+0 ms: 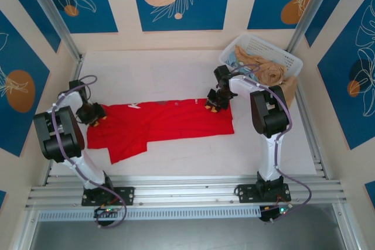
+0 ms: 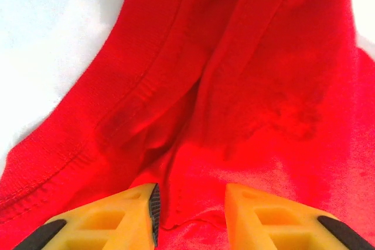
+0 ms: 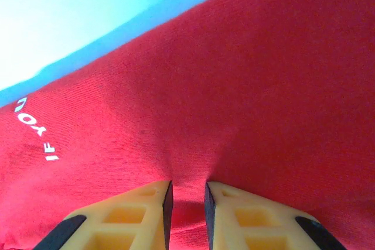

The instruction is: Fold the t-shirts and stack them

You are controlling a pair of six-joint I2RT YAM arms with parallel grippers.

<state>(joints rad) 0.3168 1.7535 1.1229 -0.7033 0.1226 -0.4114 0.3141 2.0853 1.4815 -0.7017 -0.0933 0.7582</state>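
Fold in hand. Right pincer (image 3: 187, 187) stands slightly parted inside the shirt's (image 1: 164, 122) far edge; left pincer (image 2: 190, 197) stands spread over its left end. Next, left must grip.

Free to pass over the bare white tabletop (image 1: 152, 74) beyond the bright red short-sleeved cloth t-shirt (image 1: 170, 122), and along the bare strip between its near hem and the ribbed aluminium rail (image 1: 187, 188). Blocked in the far right corner by a white plastic lattice basket (image 1: 275, 57) heaped with tan cloth (image 1: 266, 73). Cramped there beside the black-and-white right arm (image 1: 269, 112), close by the basket.
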